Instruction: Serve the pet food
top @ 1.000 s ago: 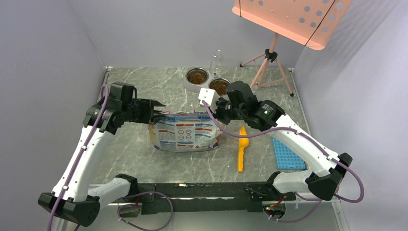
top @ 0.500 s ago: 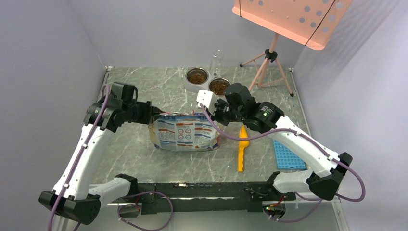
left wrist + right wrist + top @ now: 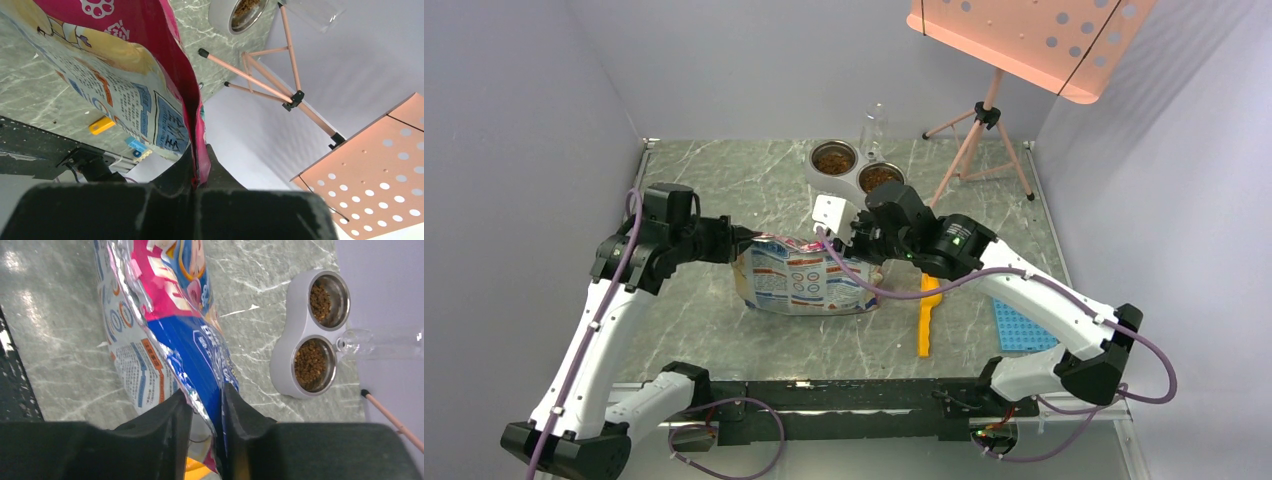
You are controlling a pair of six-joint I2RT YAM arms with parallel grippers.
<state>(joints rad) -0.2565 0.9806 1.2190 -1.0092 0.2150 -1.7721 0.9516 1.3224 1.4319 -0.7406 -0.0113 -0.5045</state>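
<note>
Pink bag (image 3: 804, 285) hides its contents from you; left gripper (image 3: 197, 165) clamps its top, the right gripper now part open and shifted left.

Glossy printed foil bag (image 3: 804, 285), polished marble-look table (image 3: 724, 180), shiny metal bowls (image 3: 342, 290), matt brown kibble (image 3: 310, 364)

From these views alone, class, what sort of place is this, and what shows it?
Probably a robot test booth, not a home: plain grey walls box in a marble-look table, and the left arm and right arm are mounted at its near edge.
</note>
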